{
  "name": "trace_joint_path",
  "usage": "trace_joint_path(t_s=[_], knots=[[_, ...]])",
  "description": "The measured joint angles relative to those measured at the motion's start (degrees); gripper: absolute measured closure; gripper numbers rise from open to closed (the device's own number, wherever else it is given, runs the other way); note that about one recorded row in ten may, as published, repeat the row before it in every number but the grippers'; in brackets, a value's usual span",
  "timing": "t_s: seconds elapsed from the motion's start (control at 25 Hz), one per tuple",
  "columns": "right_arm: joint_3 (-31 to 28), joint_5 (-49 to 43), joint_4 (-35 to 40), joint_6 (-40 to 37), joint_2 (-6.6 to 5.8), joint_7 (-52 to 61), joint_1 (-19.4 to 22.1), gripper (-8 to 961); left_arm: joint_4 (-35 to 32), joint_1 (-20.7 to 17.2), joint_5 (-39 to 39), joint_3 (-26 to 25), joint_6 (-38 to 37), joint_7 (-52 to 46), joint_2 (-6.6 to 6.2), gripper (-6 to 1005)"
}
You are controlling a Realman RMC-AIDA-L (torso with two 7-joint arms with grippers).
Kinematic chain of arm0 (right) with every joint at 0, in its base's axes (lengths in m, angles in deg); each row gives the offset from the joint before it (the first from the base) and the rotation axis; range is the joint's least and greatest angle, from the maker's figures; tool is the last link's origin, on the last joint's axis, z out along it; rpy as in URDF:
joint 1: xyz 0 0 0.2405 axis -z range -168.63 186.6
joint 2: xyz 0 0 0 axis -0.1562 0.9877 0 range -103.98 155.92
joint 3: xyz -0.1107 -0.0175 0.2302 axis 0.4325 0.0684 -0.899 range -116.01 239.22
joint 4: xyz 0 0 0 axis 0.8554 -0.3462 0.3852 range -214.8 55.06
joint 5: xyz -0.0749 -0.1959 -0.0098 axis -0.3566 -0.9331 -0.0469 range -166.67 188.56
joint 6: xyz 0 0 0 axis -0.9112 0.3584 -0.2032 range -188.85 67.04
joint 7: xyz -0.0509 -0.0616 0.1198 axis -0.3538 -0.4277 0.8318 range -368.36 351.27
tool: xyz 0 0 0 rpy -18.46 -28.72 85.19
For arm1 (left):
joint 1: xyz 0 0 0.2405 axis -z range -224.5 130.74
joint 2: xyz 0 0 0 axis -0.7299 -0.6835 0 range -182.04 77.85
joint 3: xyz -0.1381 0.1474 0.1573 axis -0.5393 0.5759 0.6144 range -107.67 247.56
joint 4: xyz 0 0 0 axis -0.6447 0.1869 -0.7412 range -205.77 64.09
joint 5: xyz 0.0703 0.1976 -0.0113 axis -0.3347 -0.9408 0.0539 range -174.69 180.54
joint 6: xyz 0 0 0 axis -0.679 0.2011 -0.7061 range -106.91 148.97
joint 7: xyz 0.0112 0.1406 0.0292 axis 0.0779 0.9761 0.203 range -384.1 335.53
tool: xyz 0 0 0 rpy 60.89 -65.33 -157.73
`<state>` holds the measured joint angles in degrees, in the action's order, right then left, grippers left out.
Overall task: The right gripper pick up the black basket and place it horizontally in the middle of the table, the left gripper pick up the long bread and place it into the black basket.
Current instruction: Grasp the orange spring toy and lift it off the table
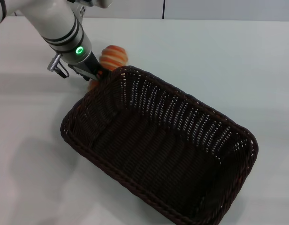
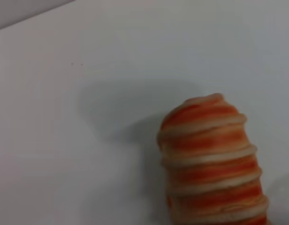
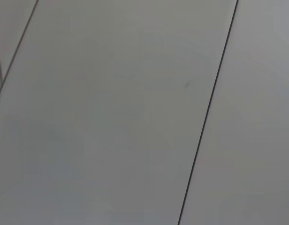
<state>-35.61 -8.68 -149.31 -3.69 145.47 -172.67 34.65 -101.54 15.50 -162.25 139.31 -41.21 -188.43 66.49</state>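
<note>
Left gripper [image 1: 96,75] down at long bread [image 1: 113,57], just beyond black basket's [image 1: 158,145] far-left rim on counter [image 1: 219,61]; jaws' state impossible to tell.

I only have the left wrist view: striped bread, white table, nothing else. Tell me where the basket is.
Observer: In the head view the black basket sits slantwise in the middle of the table. The long bread is just past its far left corner, outside the rim.
Operator: Report what's inside it.
Observer: Nothing. Its woven floor is bare.
Operator: Place my left gripper.
Observer: The left gripper is right at the bread, next to that same corner.
</note>
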Motion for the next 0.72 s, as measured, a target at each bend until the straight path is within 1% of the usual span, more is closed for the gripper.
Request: trace_joint_path(t_s=[0.08,0.16,0.2,0.24,0.28,0.32,0.36,0.4,0.44,0.48,0.52,0.56,0.6,0.64,0.68,0.72], knots=[[0.3,0.0,-0.1,0.1,0.0,0.0,0.0,567,-1.0,-0.4,0.0,1.5,-0.3,0.1,0.02,249],[0.4,0.0,-0.3,0.1,-0.04,0.0,0.0,567,-3.2,-1.4,-0.1,4.4,-0.4,-0.1,0.11,250],[0.4,-0.1,-0.4,0.1,-0.07,-0.1,0.0,567,-6.9,-3.2,-0.1,7.3,-0.9,-0.5,0.24,278],[0.4,-0.1,-0.4,0.1,-0.07,-0.1,0.0,567,-6.9,-3.2,-0.1,7.3,-0.9,-0.5,0.24,306],[0.5,-0.1,-0.4,0.1,-0.06,-0.2,0.0,567,-11.6,-5.4,0.1,9.5,-1.7,-0.7,0.33,333],[0.5,-0.1,-0.4,0.1,-0.07,-0.2,0.0,567,-13.9,-6.5,0.2,10.2,-2.1,-0.7,0.34,361],[0.5,-0.1,-0.4,0.1,-0.07,-0.2,0.0,567,-13.9,-6.5,0.2,10.2,-2.1,-0.7,0.34,389],[0.5,-0.1,-0.5,0.1,-0.06,-0.2,0.0,567,-19.1,-8.7,0.5,10.8,-3.4,-0.7,0.36,417],[0.5,-0.1,-0.5,0.1,-0.06,-0.2,0.0,567,-19.1,-8.7,0.5,10.8,-3.4,-0.7,0.36,436],[0.5,-0.1,-0.5,0.1,-0.06,-0.2,0.0,567,-25.3,-11.0,0.6,10.9,-5.7,-0.7,0.28,454],[0.5,-0.2,-0.6,0.1,-0.06,-0.2,0.0,567,-25.3,-11.0,0.6,10.9,-5.7,-0.7,0.28,473],[0.5,-0.2,-0.8,0.1,-0.06,-0.3,0.0,567,-28.4,-12.1,0.6,10.9,-6.7,-0.7,0.22,491],[0.5,-0.2,-1.1,0.0,-0.06,-0.3,0.0,567,-38.6,-15.8,1.2,10.9,-9.9,-0.7,0.09,510],[0.5,-0.2,-1.1,0.0,-0.06,-0.3,0.0,567,-38.6,-15.8,1.2,10.9,-9.9,-0.7,0.09,527],[0.4,-0.2,-1.3,0.0,-0.05,-0.3,0.0,567,-42.1,-17.1,1.7,10.9,-11.2,-0.7,0.02,543],[0.4,-0.2,-1.3,0.0,-0.05,-0.3,-0.1,567,-47.5,-18.7,2.9,10.9,-13.1,-0.7,-0.06,560]])
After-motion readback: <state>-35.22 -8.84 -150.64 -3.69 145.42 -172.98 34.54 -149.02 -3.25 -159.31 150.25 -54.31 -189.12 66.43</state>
